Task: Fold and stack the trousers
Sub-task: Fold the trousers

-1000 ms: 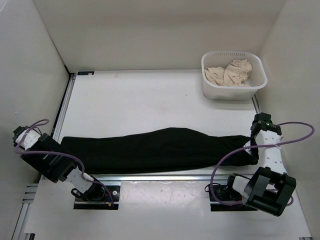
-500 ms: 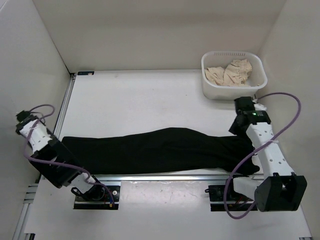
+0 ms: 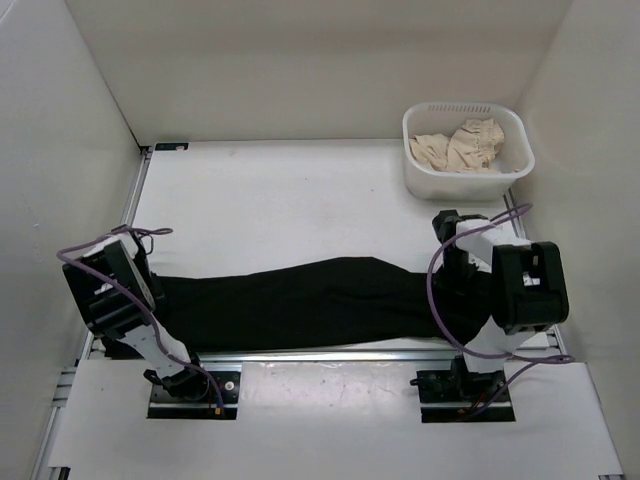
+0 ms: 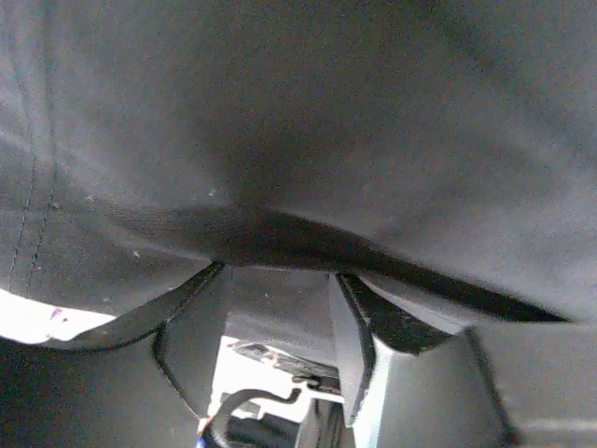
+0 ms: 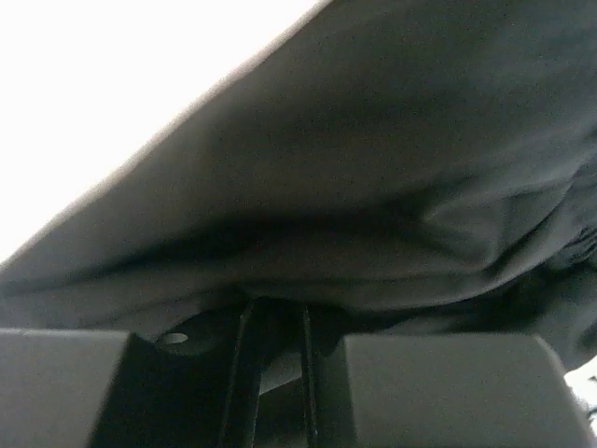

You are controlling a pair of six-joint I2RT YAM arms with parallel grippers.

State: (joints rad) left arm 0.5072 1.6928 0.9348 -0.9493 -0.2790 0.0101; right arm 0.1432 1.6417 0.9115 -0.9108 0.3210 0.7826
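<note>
Trousers (image 3: 320,300), one black pair, are seen from above stretched lengthwise along the near edge of the table (image 3: 280,200), apparently so that each end can be taken by one of the two arms for a fold. One white basket (image 3: 415,172) holding one beige cloth (image 3: 460,145) is set well apart at the far right. At the left wrist, the left gripper (image 4: 277,289) is shown parted against a ridge of black fabric, with no clamp on it seen. At the right wrist, the right gripper (image 5: 275,317) is drawn nearly together beneath the cloth; whether fabric is pinched cannot be told.
</note>
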